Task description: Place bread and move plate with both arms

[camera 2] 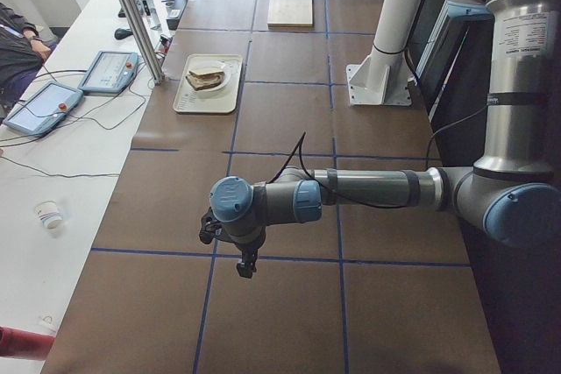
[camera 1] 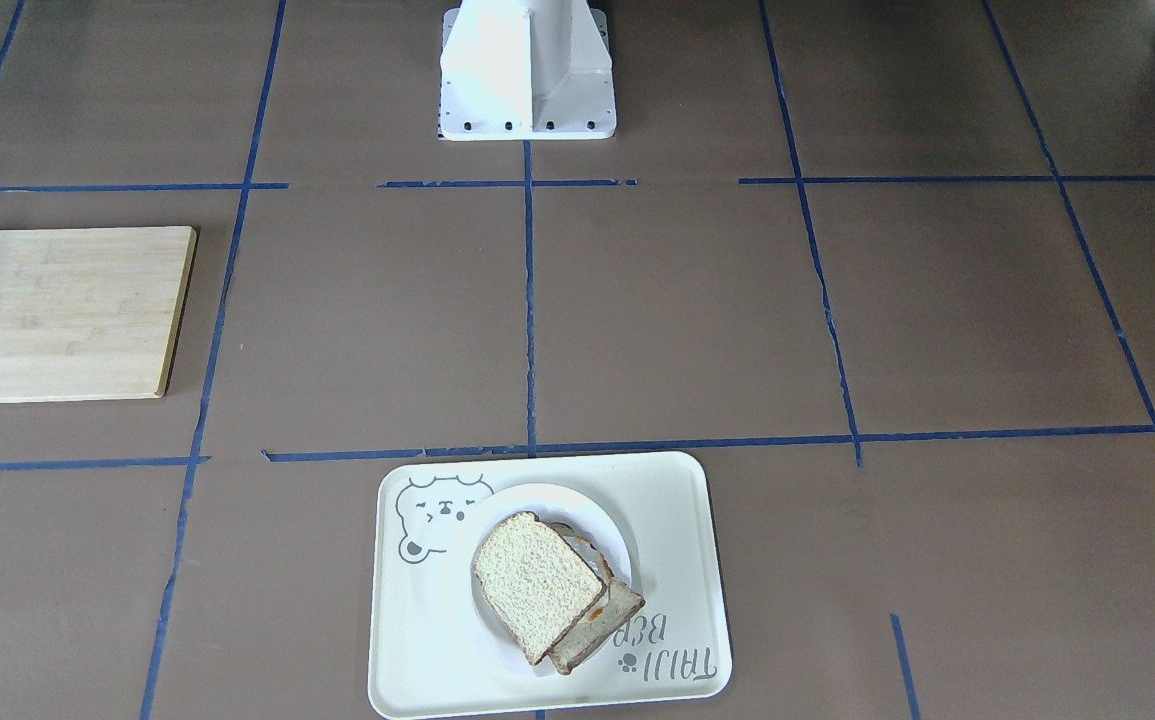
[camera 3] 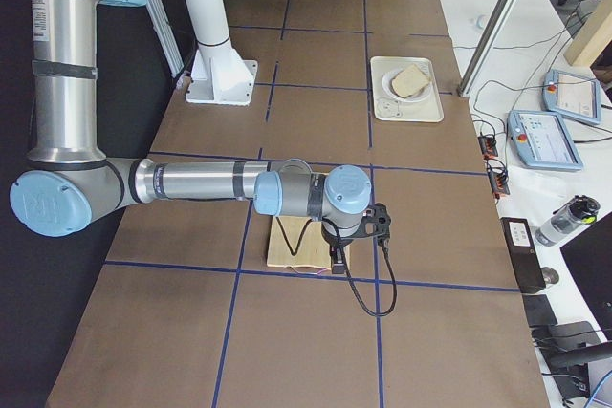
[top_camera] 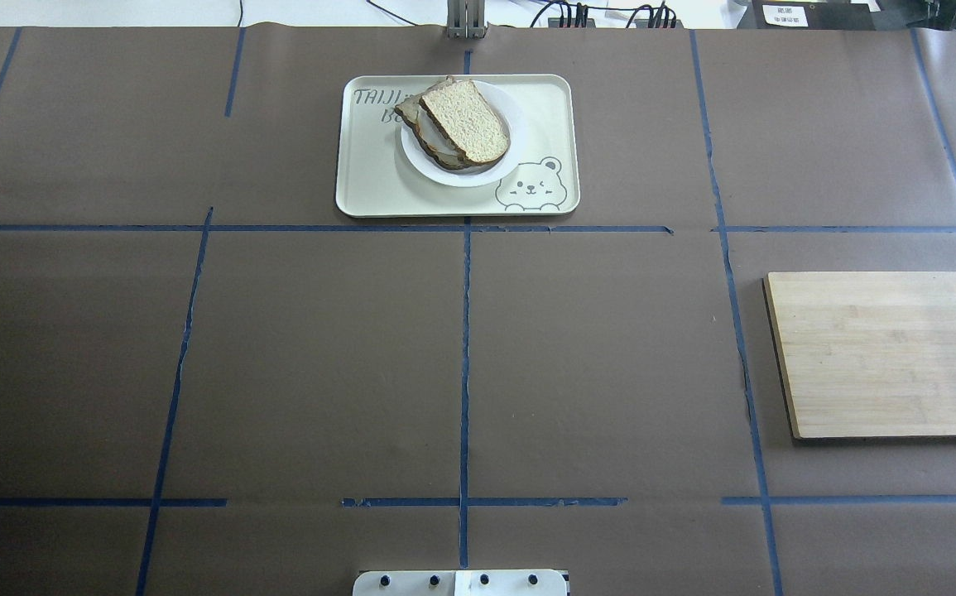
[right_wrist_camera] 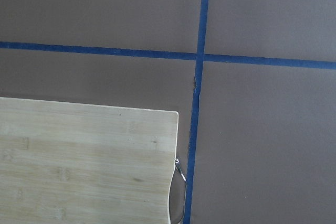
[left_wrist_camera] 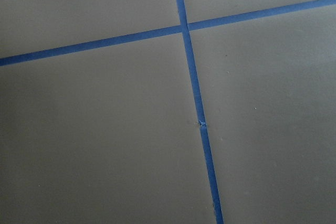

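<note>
The bread (camera 1: 535, 583), a plain pale slice with a brown crust, lies on top of another slice (camera 1: 609, 618) on the small white plate (camera 1: 537, 497). The plate sits on a cream bear tray (camera 1: 682, 520) at the table's far middle in the overhead view, where the bread (top_camera: 465, 120) and the plate (top_camera: 461, 177) also show. Both arms show only in the side views. The left gripper (camera 2: 247, 262) hangs over bare table far from the tray. The right gripper (camera 3: 337, 261) hangs over the wooden board's edge. I cannot tell whether either is open or shut. Neither wrist view shows fingers.
A wooden cutting board (top_camera: 883, 356) lies on the robot's right side and also shows in the right wrist view (right_wrist_camera: 84, 161). The white base pedestal (camera 1: 527, 70) stands at the robot's edge. Blue tape lines cross the brown table. Operator tablets (camera 2: 110, 69) lie beyond the tray.
</note>
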Motion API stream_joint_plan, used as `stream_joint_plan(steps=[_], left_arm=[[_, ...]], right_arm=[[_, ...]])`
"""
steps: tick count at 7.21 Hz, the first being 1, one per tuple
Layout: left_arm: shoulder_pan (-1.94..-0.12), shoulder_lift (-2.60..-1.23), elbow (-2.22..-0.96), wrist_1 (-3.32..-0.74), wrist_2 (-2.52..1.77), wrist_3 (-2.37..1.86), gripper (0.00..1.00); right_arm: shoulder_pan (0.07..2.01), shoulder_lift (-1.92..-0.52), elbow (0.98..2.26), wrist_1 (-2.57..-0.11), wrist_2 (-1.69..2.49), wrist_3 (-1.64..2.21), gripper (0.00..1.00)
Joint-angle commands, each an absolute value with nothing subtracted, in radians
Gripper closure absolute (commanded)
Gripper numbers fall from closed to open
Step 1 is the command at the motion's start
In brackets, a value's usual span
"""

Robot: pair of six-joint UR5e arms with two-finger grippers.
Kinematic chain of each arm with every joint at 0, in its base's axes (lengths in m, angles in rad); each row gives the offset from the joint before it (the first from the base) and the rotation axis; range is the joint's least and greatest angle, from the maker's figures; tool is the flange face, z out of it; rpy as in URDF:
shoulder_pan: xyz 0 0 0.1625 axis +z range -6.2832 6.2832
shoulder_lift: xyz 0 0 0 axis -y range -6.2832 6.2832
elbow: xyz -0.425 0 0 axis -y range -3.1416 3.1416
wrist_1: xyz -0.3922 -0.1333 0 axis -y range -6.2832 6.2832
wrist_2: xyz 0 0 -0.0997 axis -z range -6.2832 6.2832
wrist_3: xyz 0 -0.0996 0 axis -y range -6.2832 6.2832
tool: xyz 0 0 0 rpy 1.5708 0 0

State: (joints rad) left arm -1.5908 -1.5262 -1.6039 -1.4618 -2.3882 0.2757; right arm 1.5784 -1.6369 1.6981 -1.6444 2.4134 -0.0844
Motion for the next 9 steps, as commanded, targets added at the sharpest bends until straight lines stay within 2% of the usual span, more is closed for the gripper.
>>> stream_joint_plan(steps=[1, 9], left_arm=[[-1.591, -1.519, -1.614, -1.462, -2.352, 0.265, 0.00], [-1.589, -1.519, -1.611, -1.463, -2.356, 0.235, 0.00]], right_arm=[[1.578, -1.637, 1.698, -1.644, 2.410, -0.084, 0.00], [1.578, -1.637, 1.697, -1.644, 2.407, -0.084, 0.00]])
